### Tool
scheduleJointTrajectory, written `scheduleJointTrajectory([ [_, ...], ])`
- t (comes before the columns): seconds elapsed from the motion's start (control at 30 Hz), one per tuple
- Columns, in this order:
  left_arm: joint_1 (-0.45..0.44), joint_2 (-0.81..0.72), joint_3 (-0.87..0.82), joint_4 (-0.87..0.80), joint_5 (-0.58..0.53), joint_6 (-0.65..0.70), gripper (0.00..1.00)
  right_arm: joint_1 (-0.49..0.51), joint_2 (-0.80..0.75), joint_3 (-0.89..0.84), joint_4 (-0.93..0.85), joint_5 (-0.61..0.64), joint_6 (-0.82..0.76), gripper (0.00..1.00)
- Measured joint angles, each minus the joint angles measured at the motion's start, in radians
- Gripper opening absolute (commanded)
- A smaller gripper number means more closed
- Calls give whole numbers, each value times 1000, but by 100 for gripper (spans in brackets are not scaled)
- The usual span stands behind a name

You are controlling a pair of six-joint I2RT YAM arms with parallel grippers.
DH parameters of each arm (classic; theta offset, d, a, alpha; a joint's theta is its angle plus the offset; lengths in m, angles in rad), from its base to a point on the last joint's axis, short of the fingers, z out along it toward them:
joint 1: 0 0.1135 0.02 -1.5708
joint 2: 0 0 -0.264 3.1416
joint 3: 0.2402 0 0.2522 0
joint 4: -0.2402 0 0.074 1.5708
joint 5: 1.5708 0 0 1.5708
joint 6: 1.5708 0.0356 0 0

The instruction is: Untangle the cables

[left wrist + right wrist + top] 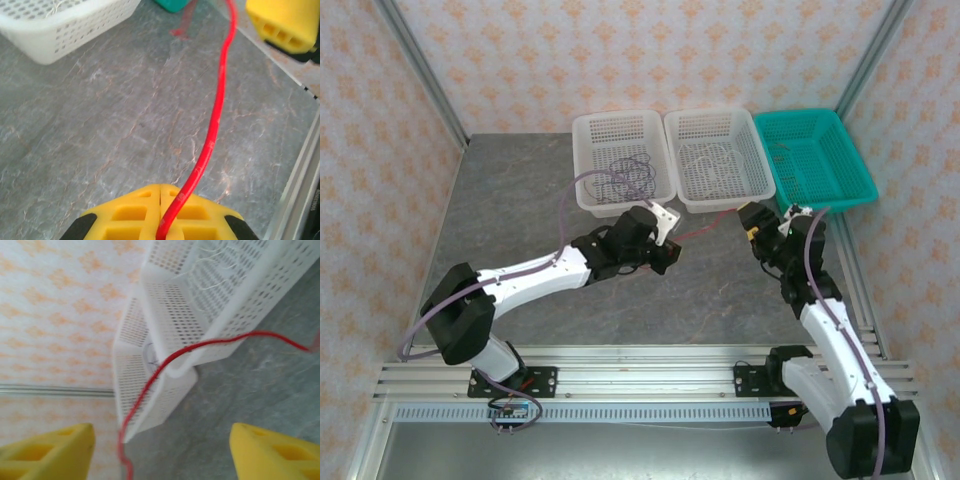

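We see the red cable stretched in front of the middle basket.
Left of the middle basket, a dark cable lies in another white basket. In front of the middle basket, our left claw pinches the red cable. Further right, our right claw stands wide, not holding it.

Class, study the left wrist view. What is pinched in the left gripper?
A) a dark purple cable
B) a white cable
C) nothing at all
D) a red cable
D: in the left wrist view the red cable comes straight out of the shut left gripper, whose jaws are pressed together around it.
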Motion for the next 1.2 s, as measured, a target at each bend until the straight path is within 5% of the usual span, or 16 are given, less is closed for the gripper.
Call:
scheduleJointTrajectory([
  [0.17,7,41,145,-60,10,17,0,38,-104,-43,87,0,24,90],
  [0.37,14,93,211,-88,54,24,0,124,-37,-45,193,27,45,86],
  [0.43,19,103,214,-97,74,24,0,145,23,-36,217,42,56,73],
  [0.63,29,108,225,-107,132,23,0,155,186,35,250,98,106,0],
  [0.73,34,114,241,-107,147,21,0,156,220,79,253,114,118,0],
  [0.93,81,123,249,-85,221,-18,65,161,203,226,124,263,-24,0],
  [1.07,114,119,249,-73,241,-32,84,161,227,426,3,509,-274,0],
  [1.2,129,89,243,-86,239,-21,96,139,301,511,74,789,-560,0],
])
